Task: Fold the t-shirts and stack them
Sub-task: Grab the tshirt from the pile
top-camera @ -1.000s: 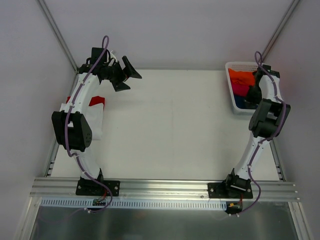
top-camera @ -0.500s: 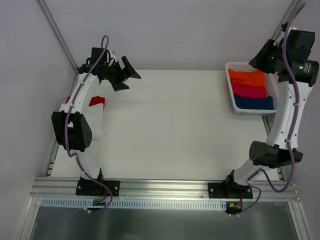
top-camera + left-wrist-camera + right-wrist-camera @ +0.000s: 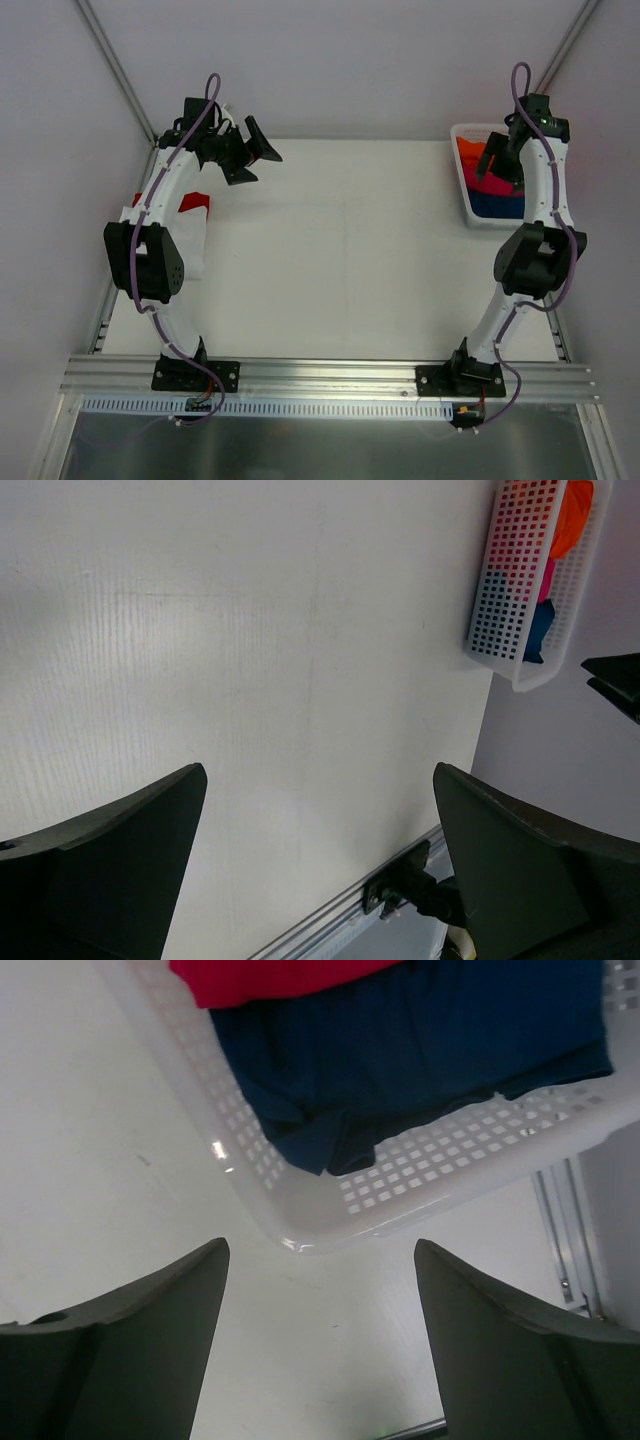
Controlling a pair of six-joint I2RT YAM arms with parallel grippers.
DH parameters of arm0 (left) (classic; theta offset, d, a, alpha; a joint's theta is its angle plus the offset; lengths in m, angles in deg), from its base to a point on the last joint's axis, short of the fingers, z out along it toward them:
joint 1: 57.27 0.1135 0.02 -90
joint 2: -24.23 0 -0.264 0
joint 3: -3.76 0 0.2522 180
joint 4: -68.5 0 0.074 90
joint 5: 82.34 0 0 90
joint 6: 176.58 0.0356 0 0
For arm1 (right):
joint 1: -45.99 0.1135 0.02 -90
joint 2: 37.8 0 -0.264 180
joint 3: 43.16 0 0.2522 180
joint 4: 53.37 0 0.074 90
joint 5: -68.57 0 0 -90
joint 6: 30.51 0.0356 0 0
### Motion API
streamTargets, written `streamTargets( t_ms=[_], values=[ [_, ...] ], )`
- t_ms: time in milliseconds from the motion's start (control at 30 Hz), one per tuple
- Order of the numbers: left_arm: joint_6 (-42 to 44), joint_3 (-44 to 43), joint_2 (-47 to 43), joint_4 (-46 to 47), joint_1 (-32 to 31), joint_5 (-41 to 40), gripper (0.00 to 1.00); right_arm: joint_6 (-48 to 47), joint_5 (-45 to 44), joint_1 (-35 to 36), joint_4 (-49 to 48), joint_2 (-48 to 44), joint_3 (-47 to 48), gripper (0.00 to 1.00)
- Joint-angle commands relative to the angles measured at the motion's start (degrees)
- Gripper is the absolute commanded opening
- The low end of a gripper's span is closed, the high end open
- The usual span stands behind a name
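Note:
Three t-shirts lie in the white mesh basket [image 3: 467, 205] at the back right: orange [image 3: 468, 151], magenta [image 3: 487, 185] and navy [image 3: 490, 205]. My right gripper [image 3: 500, 165] hovers over the basket, open and holding nothing. Its wrist view looks down past the open right gripper [image 3: 320, 1245] onto the navy t-shirt [image 3: 420, 1040], the magenta one [image 3: 270, 975] and the basket's corner [image 3: 300, 1230]. My left gripper [image 3: 258, 158] hangs open at the back left; between the left gripper's fingers [image 3: 318, 772] is bare table. A red t-shirt [image 3: 193, 202] and a white one [image 3: 190, 240] lie folded under the left arm.
The left wrist view shows the basket [image 3: 505, 590] far across the table, with orange cloth [image 3: 572, 520] inside it. Metal frame posts [image 3: 115, 70] rise at both back corners. An aluminium rail [image 3: 330, 375] with the arm bases runs along the near edge.
The right gripper was shut low in the basket, swung up high, and is now back above the basket with its jaws open. The left arm has not moved.

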Motion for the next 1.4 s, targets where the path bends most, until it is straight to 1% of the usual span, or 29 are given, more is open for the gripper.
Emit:
streamTargets(
  t_ms=[0,200,267,400,600,633,700,833,1133,1367],
  values=[
    [3.01,-0.47,-2.09,0.55,-0.24,1.83,0.99,-1.45,-10.58,0.35,1.37,0.30,4.54,0.79],
    [3.19,-2.05,-2.18,0.55,-0.24,3.85,0.99,-2.69,-17.87,0.27,1.20,6.90,4.72,0.80],
    [2.93,-2.14,-2.35,0.55,-0.24,4.20,0.99,-2.43,-18.06,-0.26,1.29,8.48,3.84,0.80],
    [2.58,-2.41,-3.06,0.55,-0.15,4.56,0.99,-0.58,-14.03,-2.45,0.76,12.60,2.08,0.80],
    [2.05,-2.14,-3.94,0.55,-0.24,4.47,0.99,-0.31,-10.85,-5.35,-0.74,15.16,1.29,0.83],
    [1.96,-1.97,-4.02,0.64,-0.24,4.38,0.99,-1.10,-11.03,-5.53,-0.82,15.51,1.38,0.87],
    [1.79,-1.62,-4.46,0.55,-0.24,4.12,0.99,-1.81,-11.47,-6.06,-0.73,16.13,1.99,0.89],
    [1.79,-0.74,-5.34,0.55,-0.24,3.06,0.99,-2.07,-9.72,-7.12,-0.65,16.75,1.64,0.90],
    [1.43,-0.47,-5.61,0.55,-0.24,2.10,0.99,-2.42,-6.82,-7.38,-0.82,16.66,-2.93,0.90],
    [1.43,-0.12,-6.13,0.55,-0.24,1.48,0.99,-2.52,0.65,-7.38,-2.14,19.12,-2.84,0.89]
  ],
)
